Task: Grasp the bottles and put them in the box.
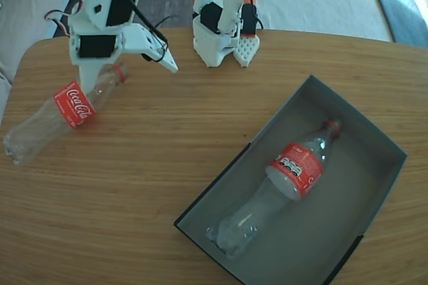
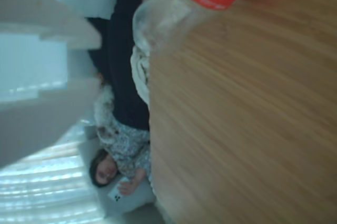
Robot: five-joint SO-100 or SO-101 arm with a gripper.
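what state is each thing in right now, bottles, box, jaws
bottle in the box: lying down, capped, looks empty
bottle on the table: lying on its side, capped, neck under the gripper, not lifted
box: open, holds one bottle
gripper: jaws open over the bottle's neck

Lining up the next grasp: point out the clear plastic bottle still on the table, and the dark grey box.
Clear plastic bottle on table (image 1: 73,106), fixed view, red label.
Dark grey box (image 1: 374,195), fixed view, bare floor.
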